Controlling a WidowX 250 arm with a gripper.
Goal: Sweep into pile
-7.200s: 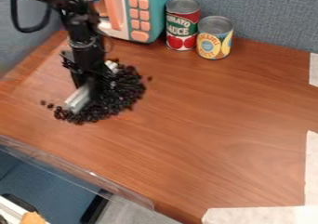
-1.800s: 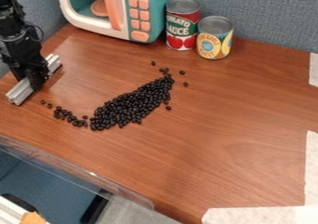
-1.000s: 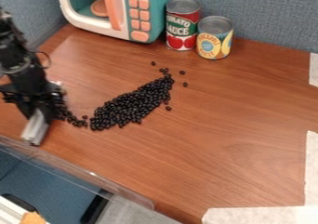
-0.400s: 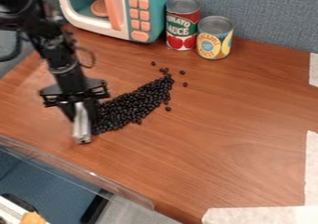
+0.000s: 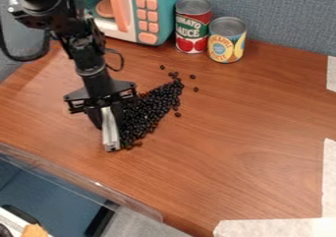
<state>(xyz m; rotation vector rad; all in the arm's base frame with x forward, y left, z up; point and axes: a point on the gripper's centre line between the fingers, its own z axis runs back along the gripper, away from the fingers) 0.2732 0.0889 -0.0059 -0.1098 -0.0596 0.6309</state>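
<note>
The gripper [image 5: 110,119] is low over the left part of the table, shut on a silver metal bar [image 5: 110,133]. The bar's near end rests at the table surface, and its far part is hidden behind the gripper. Black beans [image 5: 148,108] lie heaped along the right side of the bar, in a slanting pile that narrows toward the upper right. A few loose beans [image 5: 193,76] are scattered around that upper end, and one [image 5: 178,114] sits just right of the pile.
A toy microwave [image 5: 146,14] stands at the back left, with a tomato sauce can [image 5: 192,27] and a yellow-labelled can [image 5: 227,40] beside it. A clear plastic strip [image 5: 85,179] edges the table at lower left. Pale tape [image 5: 275,227] marks the lower right.
The gripper and bar moved from the far left toward the front, then right into the beans. The small trail of beans at the left has been pushed right against the pile, whose lower end is more compact.
</note>
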